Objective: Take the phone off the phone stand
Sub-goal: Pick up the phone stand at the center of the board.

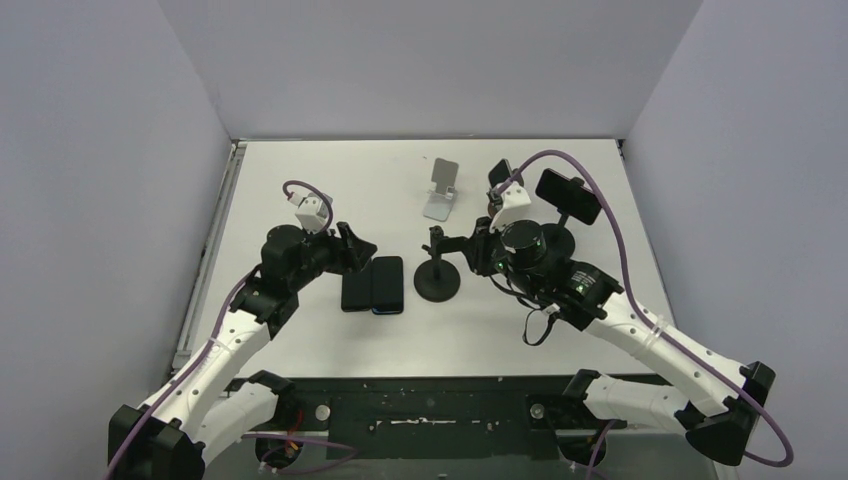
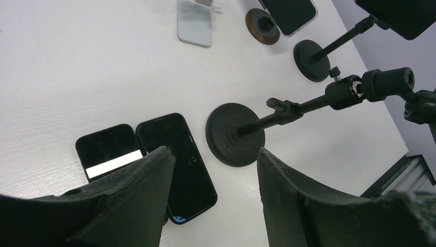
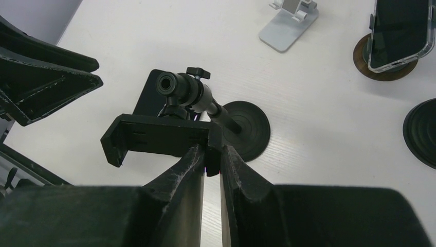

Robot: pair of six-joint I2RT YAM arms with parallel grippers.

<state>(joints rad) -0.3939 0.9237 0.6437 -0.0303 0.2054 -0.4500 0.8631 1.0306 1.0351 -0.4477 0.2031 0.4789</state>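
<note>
While our right gripper (image 3: 212, 154) pinches the black plastic clamp (image 3: 154, 138) of the round-based black stand (image 3: 248, 129), our left gripper (image 2: 215, 154) hangs half-open above two flat black phones (image 2: 175, 154)

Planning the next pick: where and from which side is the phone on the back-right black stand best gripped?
Grip the phone across its long edges near one overhanging end, probably from above: it sits landscape, screen tilted upward, with the black stand meeting it mid-length, so both ends look clear.
</note>
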